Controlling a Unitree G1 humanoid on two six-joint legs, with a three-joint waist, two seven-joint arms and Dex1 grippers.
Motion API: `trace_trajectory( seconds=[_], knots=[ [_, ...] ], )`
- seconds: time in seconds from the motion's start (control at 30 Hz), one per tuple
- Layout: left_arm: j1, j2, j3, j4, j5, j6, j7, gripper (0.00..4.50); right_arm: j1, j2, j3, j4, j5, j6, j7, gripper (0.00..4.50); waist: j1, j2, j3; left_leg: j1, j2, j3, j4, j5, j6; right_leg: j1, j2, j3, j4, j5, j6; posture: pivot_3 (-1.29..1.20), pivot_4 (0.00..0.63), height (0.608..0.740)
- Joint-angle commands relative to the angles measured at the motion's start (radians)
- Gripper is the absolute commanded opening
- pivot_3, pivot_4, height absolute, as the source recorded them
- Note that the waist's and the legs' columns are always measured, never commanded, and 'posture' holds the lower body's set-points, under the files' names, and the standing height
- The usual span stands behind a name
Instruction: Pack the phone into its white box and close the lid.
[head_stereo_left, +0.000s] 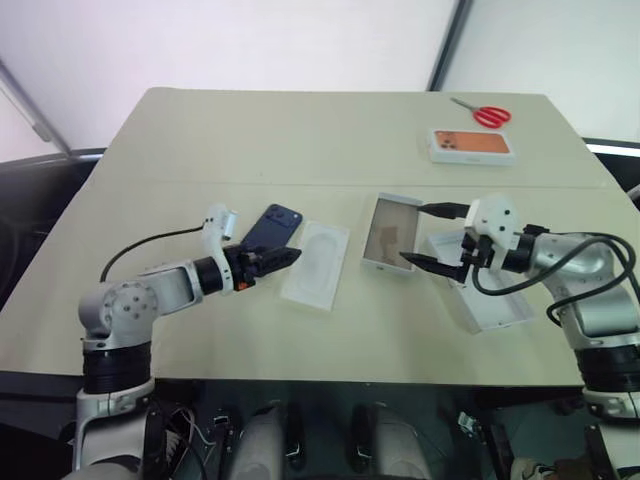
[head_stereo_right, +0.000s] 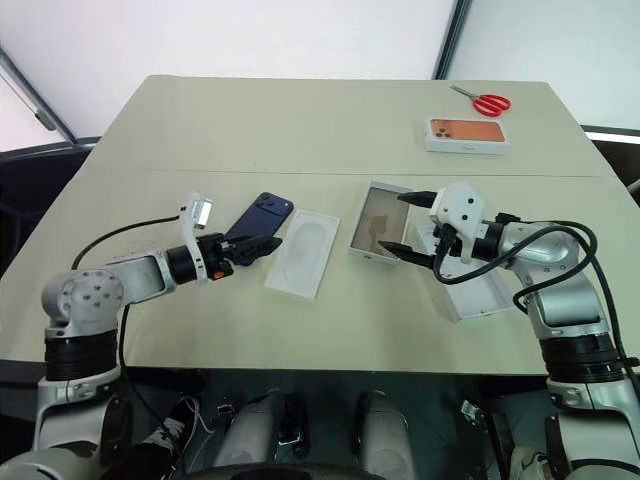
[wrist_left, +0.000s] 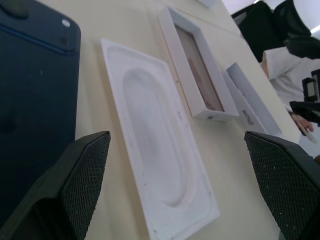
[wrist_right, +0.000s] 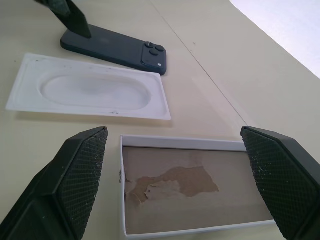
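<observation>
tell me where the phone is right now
The phone lies flat on the table's left half, beside the white tray insert, just ahead of the left gripper.

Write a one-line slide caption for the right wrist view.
Open right gripper hovers over the white box, with tray insert and phone beyond.

I see the navy phone (head_stereo_left: 272, 228) left of centre, the empty box (head_stereo_left: 390, 233) mid-frame, the lid (head_stereo_left: 490, 300) lower right.

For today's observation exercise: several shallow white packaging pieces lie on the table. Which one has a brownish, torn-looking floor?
The white box, between the moulded tray insert and the lid; those two are white inside.
</observation>
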Motion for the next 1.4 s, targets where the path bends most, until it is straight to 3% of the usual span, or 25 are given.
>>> trace_trajectory(
  seconds=[0.03,0.4,0.57,0.7,0.9,0.93,1.17,1.4],
  knots=[
    [-0.032,-0.001,-0.022,-0.01,0.014,0.036,0.035,4.5,0.005,0.0,-0.022,-0.022,-0.001,-0.02,-0.014,4.45,0.001,0.0,0.0,0.0,0.0,0.0,0.0,0.0,0.0,0.0,0.0,0.0,0.0,0.0,0.0,0.0,0.15,0.738],
    [-0.084,-0.109,-0.036,0.126,-0.005,0.12,0.037,4.5,-0.009,-0.001,-0.048,-0.032,0.01,-0.011,-0.05,4.45,0.005,0.0,0.0,0.0,-0.001,0.0,0.0,0.0,0.0,0.001,0.0,0.0,0.0,0.0,0.0,0.0,0.15,0.738],
    [-0.08,-0.14,0.031,0.199,-0.015,0.118,0.025,4.5,-0.01,-0.017,-0.057,-0.037,0.01,-0.011,-0.046,4.45,0.014,0.0,0.0,0.001,0.0,0.0,0.001,0.0,0.0,0.001,0.0,0.0,0.0,0.0,0.0,0.0,0.15,0.738],
    [-0.077,-0.161,0.071,0.232,-0.02,0.119,0.045,3.3,-0.005,-0.014,-0.051,-0.039,0.003,-0.015,-0.047,4.5,0.017,0.0,0.0,0.001,0.0,0.0,0.001,0.0,0.0,0.001,0.0,0.0,0.0,0.0,0.0,0.0,0.15,0.738],
    [-0.068,-0.154,0.087,0.224,-0.018,0.123,0.055,0.26,-0.007,-0.012,-0.044,-0.038,-0.001,-0.015,-0.046,4.5,0.018,0.0,0.0,0.0,0.0,0.0,0.001,0.0,0.0,0.001,0.0,0.0,0.0,0.0,0.0,0.0,0.15,0.738],
    [-0.069,-0.155,0.094,0.227,-0.023,0.127,0.055,0.06,-0.01,-0.011,-0.043,-0.035,-0.001,-0.015,-0.045,4.5,0.018,0.0,0.0,0.001,0.0,0.0,0.001,0.0,0.0,0.001,-0.001,0.0,0.0,0.0,0.0,0.0,0.15,0.738],
    [-0.082,-0.169,0.122,0.235,-0.026,0.113,0.07,0.06,-0.016,0.004,-0.019,-0.02,-0.014,-0.02,-0.047,4.5,0.018,0.0,0.0,0.001,0.0,0.0,0.001,0.0,0.0,0.001,-0.001,0.0,0.0,0.0,0.0,0.0,0.15,0.738],
    [-0.114,-0.164,0.195,0.233,-0.049,0.115,0.097,0.06,-0.005,0.045,0.071,-0.04,-0.012,0.099,-0.04,4.5,0.016,0.0,0.0,0.001,0.0,0.0,0.001,0.0,0.0,0.001,-0.001,0.0,0.0,0.0,0.0,0.0,0.15,0.738]
  ],
)
